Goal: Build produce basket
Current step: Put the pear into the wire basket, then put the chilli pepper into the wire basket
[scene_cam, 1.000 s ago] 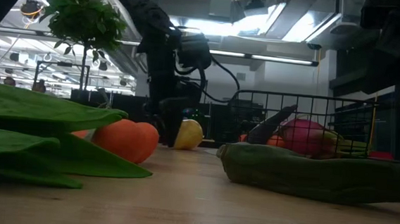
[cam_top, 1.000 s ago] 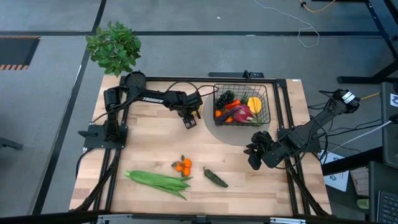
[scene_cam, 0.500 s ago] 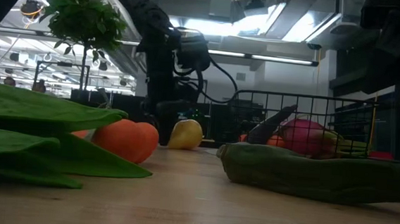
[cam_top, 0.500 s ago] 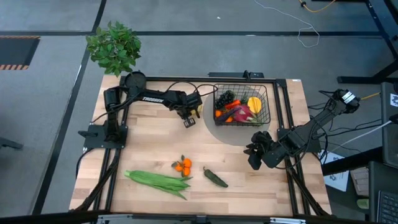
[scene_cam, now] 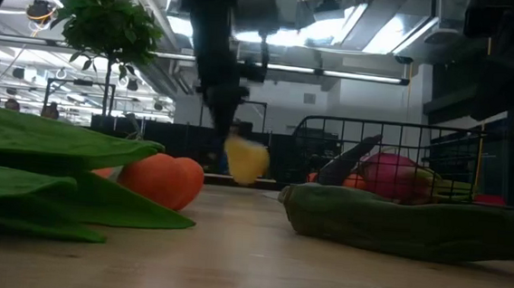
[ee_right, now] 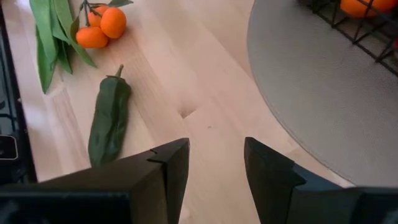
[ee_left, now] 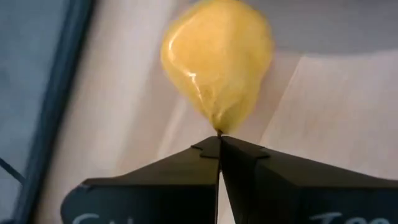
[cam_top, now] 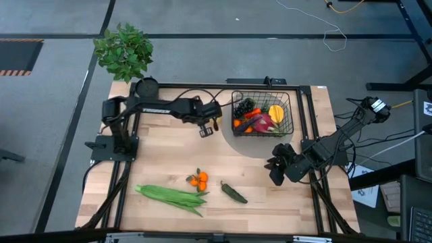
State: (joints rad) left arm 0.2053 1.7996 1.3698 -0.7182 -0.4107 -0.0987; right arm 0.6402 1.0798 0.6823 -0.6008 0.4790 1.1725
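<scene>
The black wire basket (cam_top: 262,115) stands at the far side of the wooden counter (cam_top: 162,158), on a round grey mat, and it is already partly filled: I see dark grapes (cam_top: 246,105), a pink dragon fruit (cam_top: 264,122), a yellow starfruit (cam_top: 276,111) and something orange inside.

The left pincer (cam_top: 213,125) is just beside the basket's left wall. Its fingers are pressed together on the stem of a yellow pear (ee_left: 217,62), which hangs above the counter in the low view (scene_cam: 245,159). I judge this pear is on its way into the basket.

Three things are not yet collected. They lie near the front of the counter: the corn in its green husk (cam_top: 170,196), the small orange cluster (cam_top: 198,179) and the dark green pepper (cam_top: 233,192).

The right pincer (cam_top: 275,165) waits near the mat's front edge, fingers apart and empty.

So the task seems a bit more than half done.
</scene>
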